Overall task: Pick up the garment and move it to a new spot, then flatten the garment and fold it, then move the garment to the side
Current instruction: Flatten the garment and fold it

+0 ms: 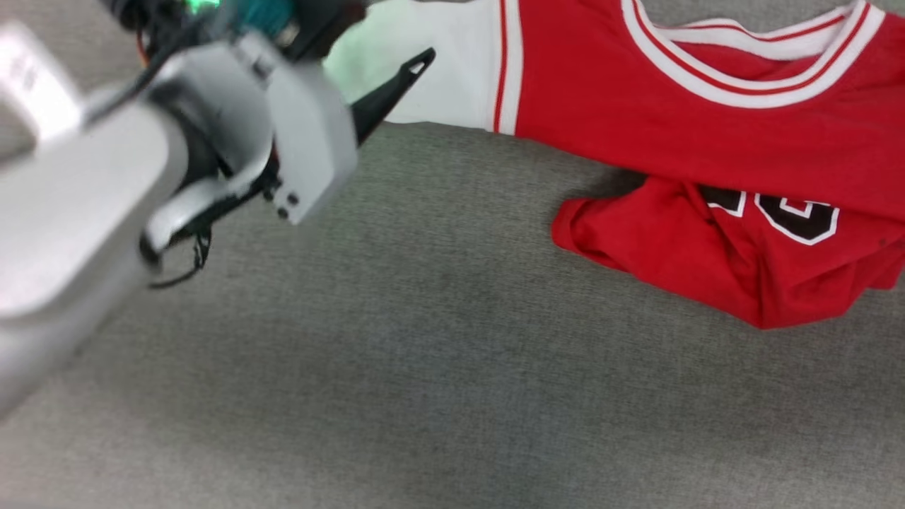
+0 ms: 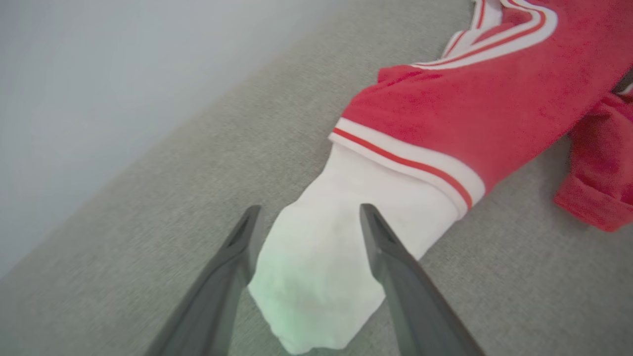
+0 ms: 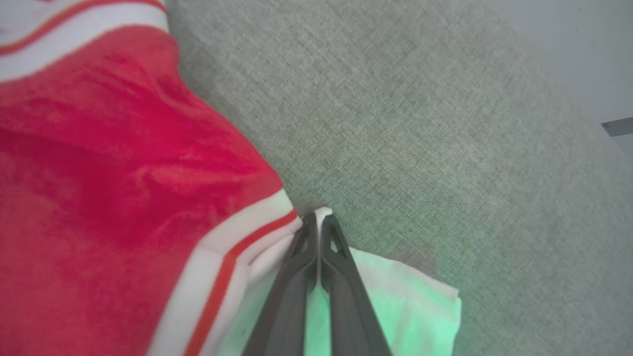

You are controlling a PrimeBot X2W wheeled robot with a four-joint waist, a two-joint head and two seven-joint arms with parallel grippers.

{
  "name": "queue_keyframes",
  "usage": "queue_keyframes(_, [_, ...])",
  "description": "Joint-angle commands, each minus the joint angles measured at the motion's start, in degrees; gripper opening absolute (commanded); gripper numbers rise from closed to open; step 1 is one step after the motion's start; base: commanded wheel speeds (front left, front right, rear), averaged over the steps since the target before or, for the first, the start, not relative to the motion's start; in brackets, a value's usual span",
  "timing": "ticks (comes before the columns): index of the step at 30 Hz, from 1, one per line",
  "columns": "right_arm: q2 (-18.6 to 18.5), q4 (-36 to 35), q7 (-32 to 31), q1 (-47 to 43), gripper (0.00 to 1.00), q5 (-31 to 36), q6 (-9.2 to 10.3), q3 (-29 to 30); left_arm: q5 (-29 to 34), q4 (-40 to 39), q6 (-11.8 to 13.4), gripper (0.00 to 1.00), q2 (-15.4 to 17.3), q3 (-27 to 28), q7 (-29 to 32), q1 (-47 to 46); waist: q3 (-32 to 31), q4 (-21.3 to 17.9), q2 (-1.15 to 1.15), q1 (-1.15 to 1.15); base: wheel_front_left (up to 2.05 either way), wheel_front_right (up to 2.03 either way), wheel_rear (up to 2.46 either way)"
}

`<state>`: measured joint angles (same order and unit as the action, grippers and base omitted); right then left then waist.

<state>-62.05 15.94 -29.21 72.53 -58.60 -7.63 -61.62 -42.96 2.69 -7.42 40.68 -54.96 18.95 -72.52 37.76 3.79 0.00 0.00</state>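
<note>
Nearest in the left wrist view, the left gripper (image 2: 310, 210) stands wide open. Its two dark fingers (image 2: 232, 277) straddle the end of a white sleeve (image 2: 321, 267) lying between them at 6 o'clock. It holds nothing, and whether the pads touch the cloth I cannot tell. That straddle looks like the set-up for a pinch not yet made, so the sleeve can be lifted rather than dragged. In the right wrist view the right gripper (image 3: 320, 217) is closed tight, with a sliver of white fabric nipped at its tips, just beside the striped trim band (image 3: 232, 257). The rest of that white panel (image 3: 420, 301) spreads from under the fingers toward 5 o'clock. Gripping both outer ends would, I judge, let the arms draw the shirt taut and carry it to its new spot. Farther out, the garment (image 1: 601, 92) lies crumpled on the grey cloth surface (image 1: 424, 353): from the left fingers its red body runs toward 1 o'clock, and from the right fingers it lies at 9 to 11 o'clock. In the head view it sits from 12 to 3 o'clock, its lower part bunched with a dark number (image 1: 799, 215) at 3 o'clock, so flattening is not yet done. A pale wall (image 2: 99, 74) lies beyond at 10 o'clock.
</note>
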Motion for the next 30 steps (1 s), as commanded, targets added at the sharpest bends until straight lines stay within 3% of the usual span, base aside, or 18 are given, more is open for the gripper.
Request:
queue_keyframes(1, [2.3, 1.6, -0.1, -1.1, 0.0, -0.1, 0.26, -3.2, -4.2, 0.9, 0.0, 1.0, 0.2, -4.8, 2.4, -4.1, 1.7, -1.6, 0.0, 0.0, 0.0, 0.0, 0.0])
queue_keyframes(4, [2.9, 2.0, 0.1, 0.7, 0.0, -0.2, 0.39, -5.4, -9.9, 3.5, -0.1, 1.0, -0.4, -13.1, 4.7, -12.5, 2.7, -2.4, 0.0, 0.0, 0.0, 0.0, 0.0])
queue_keyframes(7, [3.8, 2.4, 0.7, 2.2, 0.0, -0.7, 0.39, -7.3, -13.7, 6.2, 0.0, 1.0, -1.1, -17.5, 6.5, -18.0, 3.6, -3.2, 0.0, 0.0, 0.0, 0.0, 0.0])
queue_keyframes(15, [5.1, 3.3, 2.2, 5.4, 0.0, -2.0, 0.39, -11.4, -19.7, 7.6, 0.0, 1.0, -0.9, -19.0, 18.9, -18.4, 4.7, -4.3, 0.0, 0.0, 0.0, 0.0, 0.0])
queue_keyframes(19, [5.6, 3.9, 2.8, 6.2, 0.0, -2.3, 0.39, -12.2, -20.8, 7.1, -0.1, 0.97, -0.5, -19.3, 22.3, -17.9, 4.9, -4.5, 0.0, 0.0, 0.0, 0.0, 0.0])
queue_keyframes(20, [5.8, 4.0, 3.0, 6.5, 0.0, -2.4, 0.39, -12.3, -21.0, 7.0, -0.1, 0.79, -0.3, -19.4, 23.2, -17.7, 5.0, -4.5, 0.0, 0.0, 0.0, 0.0, 0.0])
queue_keyframes(22, [6.0, 4.3, 3.3, 6.9, 0.0, -2.6, 0.39, -12.6, -21.5, 7.0, -0.1, 0.33, 0.1, -19.5, 24.4, -17.1, 5.0, -4.4, 0.0, 0.0, 0.0, 0.0, 0.0])
queue_keyframes(23, [6.1, 4.4, 3.7, 7.1, 0.0, -2.7, 0.39, -12.8, -21.7, 7.1, -0.1, 0.0, 0.1, -19.5, 24.6, -17.0, 5.0, -4.4, 0.0, 0.0, 0.0, 0.0, 0.0])
queue_keyframes(30, [7.1, 6.5, 8.3, 8.4, 0.0, -4.2, 0.36, -12.5, -24.1, 10.9, 0.0, 0.0, -0.5, -19.0, 18.4, -17.4, 2.7, -4.3, 0.0, 0.0, 0.0, 0.0, 0.0])
